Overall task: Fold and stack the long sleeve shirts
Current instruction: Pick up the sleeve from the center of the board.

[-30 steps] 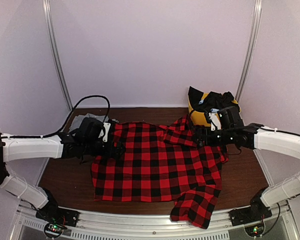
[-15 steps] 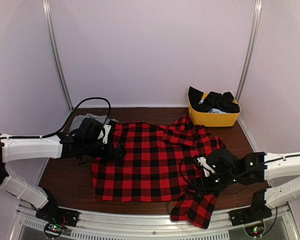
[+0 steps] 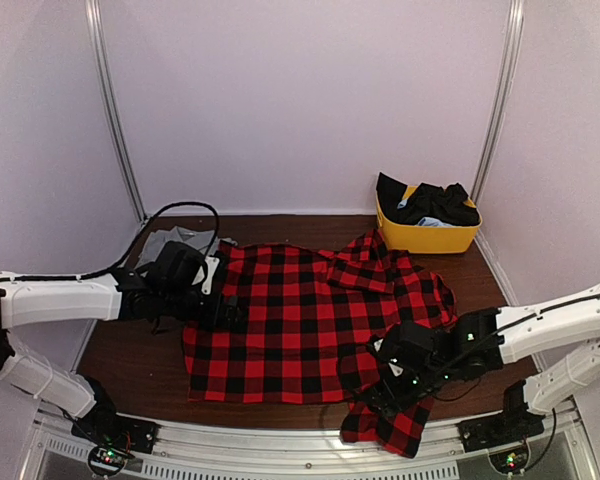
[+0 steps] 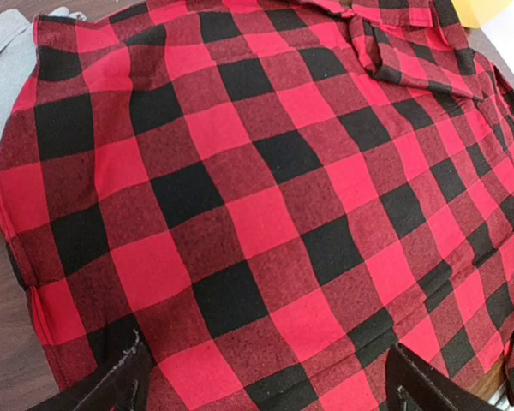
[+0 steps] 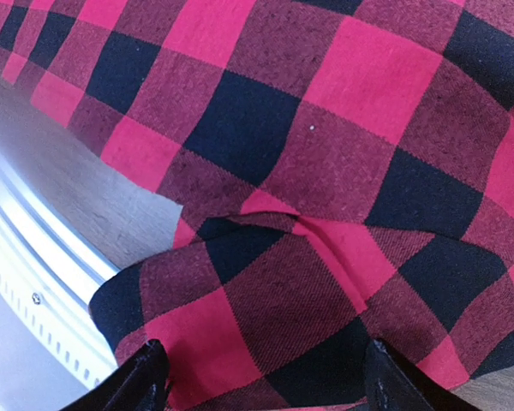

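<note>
Overhead, only the top view shows the whole layout. The red-and-black flannel shirt (image 3: 310,320) lies spread flat across the middle of the brown tabletop (image 3: 130,350), with one sleeve trailing over the near edge at the right. The grey shirt (image 3: 170,240) lies at the far left against the flannel's corner and is partly hidden by the left arm. The wrist views show cloth up close, and the right one adds the metal rail (image 5: 34,291) below the sleeve's folded end. A yellow bin (image 3: 425,238) holding dark garments (image 3: 430,203) stands at the far right, apart from the flannel.

The left arm reaches in low from the left. Its pincer (image 3: 232,308) is released, fingers wide above the flannel's left edge. The right arm lies low at the near right. Its pincer (image 3: 385,385) is released, fingers straddling the sleeve.
</note>
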